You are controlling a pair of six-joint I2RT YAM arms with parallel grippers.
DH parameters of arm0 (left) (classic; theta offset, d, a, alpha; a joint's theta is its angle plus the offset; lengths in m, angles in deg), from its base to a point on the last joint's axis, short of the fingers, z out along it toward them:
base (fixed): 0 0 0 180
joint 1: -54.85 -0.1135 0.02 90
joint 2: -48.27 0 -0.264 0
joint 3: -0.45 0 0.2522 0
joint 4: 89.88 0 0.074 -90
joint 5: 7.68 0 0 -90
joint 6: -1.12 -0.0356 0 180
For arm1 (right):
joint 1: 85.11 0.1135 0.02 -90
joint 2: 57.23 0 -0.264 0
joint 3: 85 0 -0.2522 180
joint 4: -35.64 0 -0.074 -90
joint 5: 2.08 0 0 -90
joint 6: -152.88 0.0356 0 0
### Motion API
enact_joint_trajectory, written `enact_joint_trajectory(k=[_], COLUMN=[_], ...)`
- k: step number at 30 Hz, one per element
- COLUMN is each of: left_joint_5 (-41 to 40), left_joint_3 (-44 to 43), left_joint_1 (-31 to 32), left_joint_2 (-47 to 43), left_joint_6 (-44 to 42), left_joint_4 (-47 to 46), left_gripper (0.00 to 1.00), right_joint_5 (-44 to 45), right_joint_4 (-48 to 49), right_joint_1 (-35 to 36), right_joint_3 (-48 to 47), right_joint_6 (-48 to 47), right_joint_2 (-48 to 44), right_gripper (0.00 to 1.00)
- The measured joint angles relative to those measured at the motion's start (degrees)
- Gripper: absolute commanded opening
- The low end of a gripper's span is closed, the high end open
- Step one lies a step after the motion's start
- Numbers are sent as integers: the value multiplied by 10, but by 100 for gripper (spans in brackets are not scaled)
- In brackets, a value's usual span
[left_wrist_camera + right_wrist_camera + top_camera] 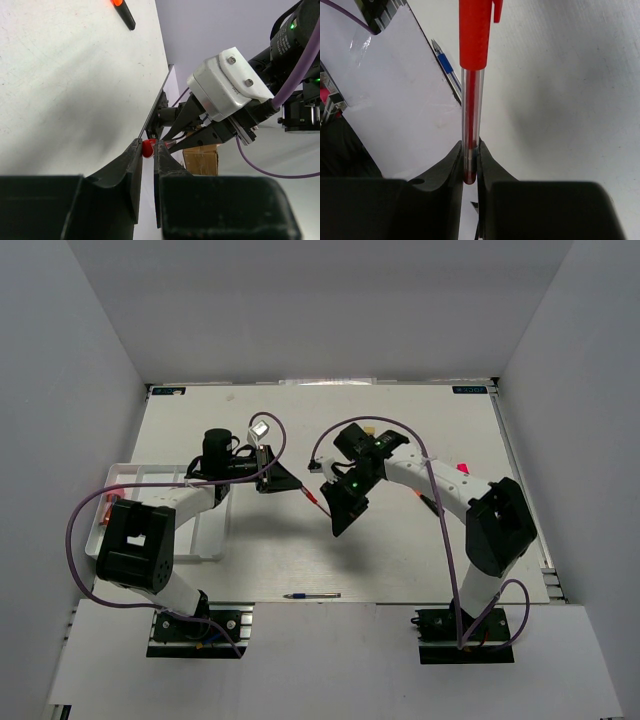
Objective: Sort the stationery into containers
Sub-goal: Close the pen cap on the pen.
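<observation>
A thin red pen (316, 499) hangs above the table's middle between both grippers. My left gripper (300, 486) is shut on its red end (147, 149), pinched between the fingertips. My right gripper (328, 510) is shut on the other end, with the clear barrel (471, 100) clamped between its fingers (456, 165) and the red cap pointing away. The right gripper's fingers (200, 137) show in the left wrist view, meeting mine. The white divided tray (215, 540) sits at the left, under the left arm, with orange-tipped items (107, 505) in it.
A blue pen (312, 595) lies near the table's front edge and also shows in the right wrist view (445, 67). A black highlighter with an orange cap (428, 502) and a pink item (462, 468) lie by the right arm. A small white block (262, 428) is fixed to the left gripper.
</observation>
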Motion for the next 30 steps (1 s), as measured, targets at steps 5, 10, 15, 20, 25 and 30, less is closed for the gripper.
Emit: enact_joint_trajectory(k=[5,10,15,20,25,30], left_joint_5=[-10,-18,-26,-32,-40,-50], left_joint_3=[1,7,9,9,9,10], left_joint_1=[2,5,10,14,16,19], left_joint_2=[0,-3,-3,-6,-7,-10], left_joint_6=[4,7,9,10,14,19], left_joint_4=[-9,-16,-21,-24,-33,-44], left_gripper=[0,0,0,0,0,0], right_joint_5=[4,9,12,12,14,14], right_joint_4=[-4,-15,-24,-33,-34,-35], right_joint_1=[0,0,0,0,0,0], right_joint_3=[-8,-15,-20,-24,-31,-37], right_joint_6=[3,4,5,7,12,15], right_joint_2=[7,10,14,18,28,34], right_gripper=[0,0,0,0,0,0])
